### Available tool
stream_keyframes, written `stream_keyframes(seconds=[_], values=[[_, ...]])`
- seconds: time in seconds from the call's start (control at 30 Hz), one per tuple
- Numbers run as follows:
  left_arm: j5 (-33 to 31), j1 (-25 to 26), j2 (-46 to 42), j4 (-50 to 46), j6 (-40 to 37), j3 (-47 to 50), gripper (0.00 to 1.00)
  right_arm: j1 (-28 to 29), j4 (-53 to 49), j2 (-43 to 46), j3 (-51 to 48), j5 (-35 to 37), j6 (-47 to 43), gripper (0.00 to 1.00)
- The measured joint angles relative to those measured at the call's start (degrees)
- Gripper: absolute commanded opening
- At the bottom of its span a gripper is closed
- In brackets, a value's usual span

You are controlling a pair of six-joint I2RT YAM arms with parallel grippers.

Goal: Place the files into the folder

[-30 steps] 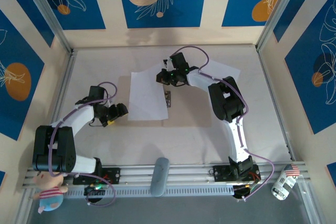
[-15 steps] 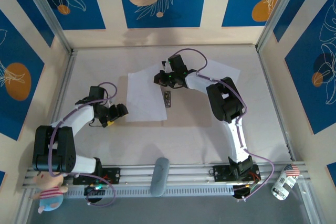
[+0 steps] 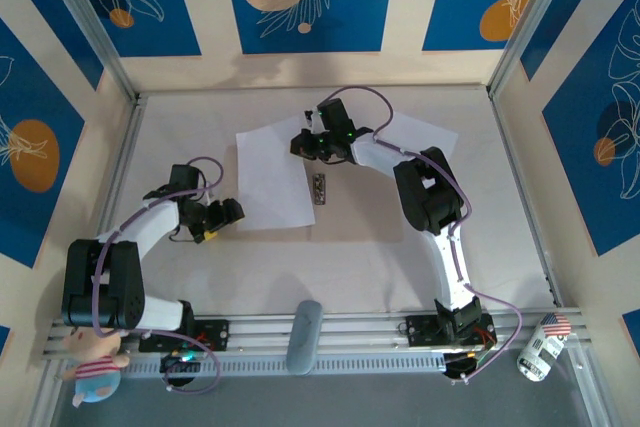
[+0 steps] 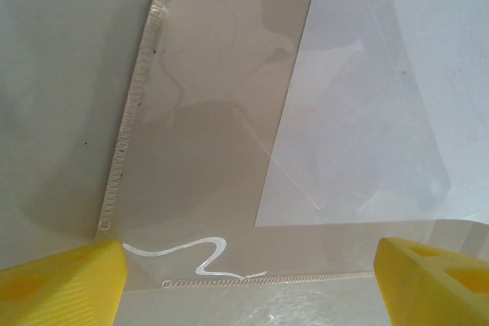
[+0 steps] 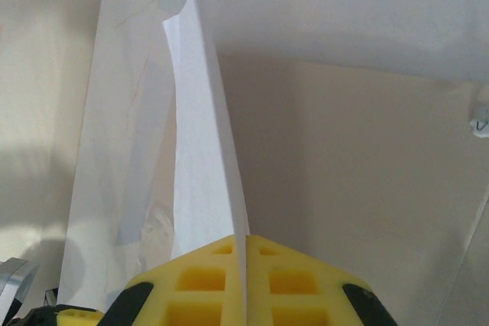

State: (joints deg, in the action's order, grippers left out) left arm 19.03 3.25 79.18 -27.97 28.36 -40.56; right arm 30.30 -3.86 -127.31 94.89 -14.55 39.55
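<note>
Robot lab cell: aluminium-railed table [image 3: 380, 257], blue leaf-print wall panels [image 3: 340, 7].

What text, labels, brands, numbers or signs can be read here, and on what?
No text can be read.
On the white cylinder with flag-like stripes, near right corner: print too small to read.
On the white paper sheet: blank.
On the small dark object beside it: too small to tell.
</note>
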Motion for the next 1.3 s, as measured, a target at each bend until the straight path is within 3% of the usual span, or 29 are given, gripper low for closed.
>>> stream_keyframes(seconds=[0.87,1.3], values=[[0.0,0.0,-0.66,-0.04,-0.02,0.0,0.85,1.36,6.56,0.0,-4.66,0.2,5.11,0.01],[0.0,0.0,-0.81,-0.15,-0.02,0.0,0.86,2.38,6.38,0.0,-4.66,1.97,2.95,0.01]])
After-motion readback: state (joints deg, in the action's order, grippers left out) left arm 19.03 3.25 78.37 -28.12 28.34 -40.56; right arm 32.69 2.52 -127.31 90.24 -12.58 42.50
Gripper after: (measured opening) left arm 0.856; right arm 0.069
